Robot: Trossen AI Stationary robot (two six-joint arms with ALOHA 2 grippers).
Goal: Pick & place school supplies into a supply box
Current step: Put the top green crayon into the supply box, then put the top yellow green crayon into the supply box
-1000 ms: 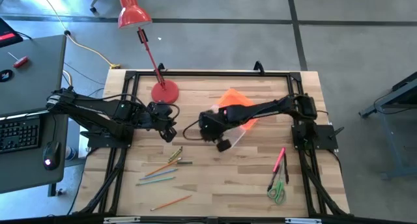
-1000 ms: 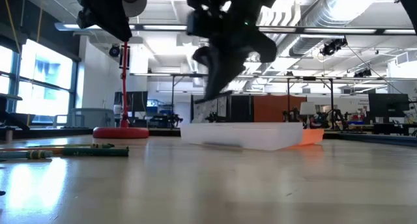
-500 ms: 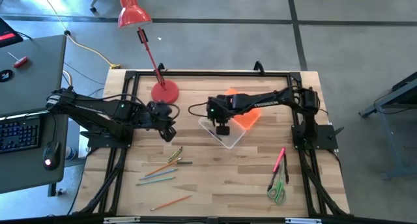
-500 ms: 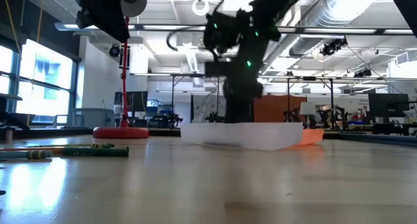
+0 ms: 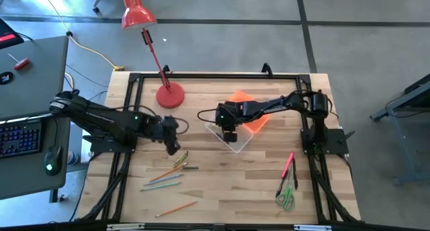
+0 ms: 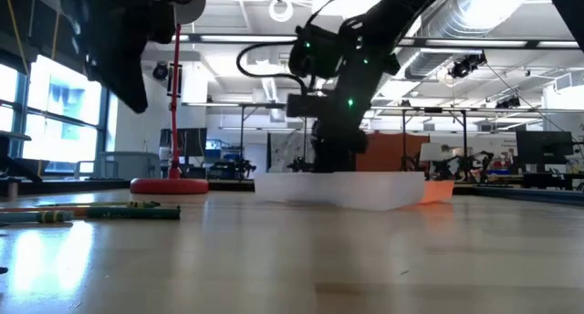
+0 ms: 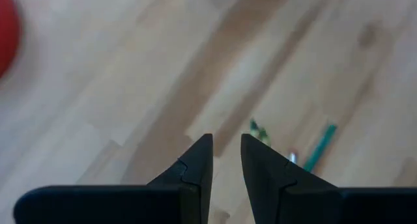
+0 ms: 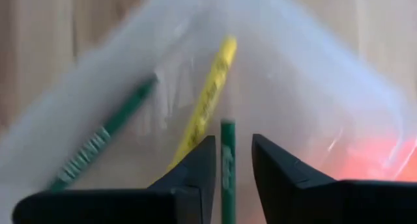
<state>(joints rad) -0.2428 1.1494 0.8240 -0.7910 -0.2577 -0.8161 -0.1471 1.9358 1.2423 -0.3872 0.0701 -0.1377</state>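
The wooden table (image 5: 222,191) fills the high view's middle, the red desk lamp (image 5: 169,95) at its upper left. The clear supply box (image 5: 232,135) sits at centre, lid open so items drop in. The right gripper (image 5: 229,131) hangs low inside it, jaws slightly parted around a green pencil (image 8: 227,165), apparently releasing. The left gripper (image 5: 173,145), narrowly open and empty, hovers over the loose pencils (image 5: 168,179) at lower left, likely the next pick.

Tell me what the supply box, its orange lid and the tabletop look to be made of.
Supply box: apparently clear plastic, glossy; the pencils inside and the wood beneath show through its walls.
Orange lid: likely plastic, bright and opaque; its finish cannot be judged here.
Tabletop: wood, probably butcher-block, with visible grain and joined pale strips under a low sheen.
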